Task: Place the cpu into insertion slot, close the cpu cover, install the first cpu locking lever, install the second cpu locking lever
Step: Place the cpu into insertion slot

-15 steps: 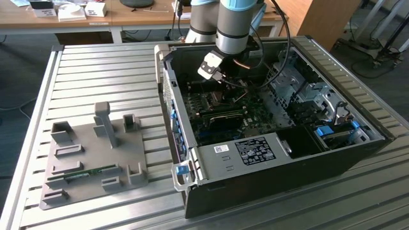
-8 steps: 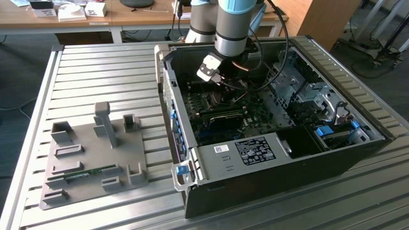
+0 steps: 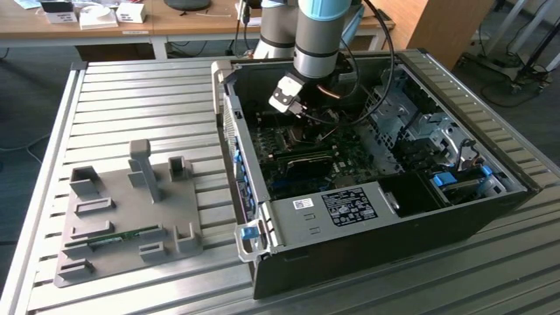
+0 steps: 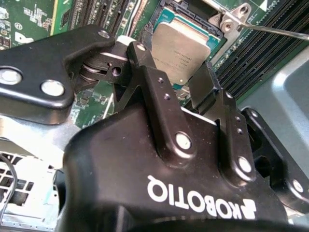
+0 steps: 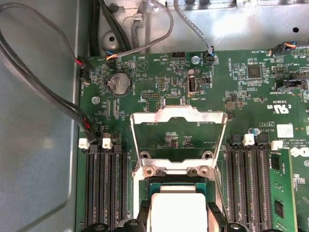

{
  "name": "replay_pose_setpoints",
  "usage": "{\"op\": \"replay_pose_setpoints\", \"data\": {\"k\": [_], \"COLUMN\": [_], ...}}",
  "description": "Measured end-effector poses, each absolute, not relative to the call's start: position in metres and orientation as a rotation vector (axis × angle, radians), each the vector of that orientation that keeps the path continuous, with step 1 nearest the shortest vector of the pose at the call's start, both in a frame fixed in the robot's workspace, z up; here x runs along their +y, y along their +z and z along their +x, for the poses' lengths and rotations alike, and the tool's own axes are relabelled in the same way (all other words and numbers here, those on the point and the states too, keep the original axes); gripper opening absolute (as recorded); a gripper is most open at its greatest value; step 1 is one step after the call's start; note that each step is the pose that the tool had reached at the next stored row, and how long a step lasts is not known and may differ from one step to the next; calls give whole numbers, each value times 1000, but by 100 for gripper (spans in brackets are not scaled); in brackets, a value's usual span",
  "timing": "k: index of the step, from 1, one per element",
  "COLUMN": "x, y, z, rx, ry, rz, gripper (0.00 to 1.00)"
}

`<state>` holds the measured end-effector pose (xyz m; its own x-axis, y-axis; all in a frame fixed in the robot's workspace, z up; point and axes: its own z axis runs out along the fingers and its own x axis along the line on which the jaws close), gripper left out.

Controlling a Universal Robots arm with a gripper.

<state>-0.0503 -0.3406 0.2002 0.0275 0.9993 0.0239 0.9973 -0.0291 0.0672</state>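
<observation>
The cpu (image 5: pixel 176 208) (image 4: pixel 186 46), a flat square chip with a silver-grey top, lies between my gripper's (image 5: pixel 177 218) (image 4: pixel 170 67) two black fingers (image 4: pixel 145 65), which press on its opposite edges. It sits at the insertion slot (image 4: pixel 161 15), level with the slot's dark rim on the green motherboard (image 5: pixel 231 87). The cpu cover (image 5: pixel 178 115) stands swung up on its hinge, with green board showing through its cut-out window. A thin metal lever rod (image 4: pixel 282 32) runs beside the slot. In the exterior view my gripper (image 3: pixel 302 117) reaches down into the open computer case (image 3: pixel 455 164).
Long black memory slots (image 5: pixel 104 188) flank the slot on both sides. Cables (image 5: pixel 43 92) run along the case wall. A light grey metal box with a white label (image 3: pixel 348 207) sits at the case front. A grey fixture plate (image 3: pixel 122 210) lies on the slatted table at the exterior view's left.
</observation>
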Motion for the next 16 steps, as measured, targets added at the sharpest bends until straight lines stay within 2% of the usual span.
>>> {"op": "replay_pose_setpoints", "data": {"k": [16], "x": [-340], "y": [195], "z": [-51], "rx": [2169], "ry": [107], "rz": [2233], "gripper": [54]}}
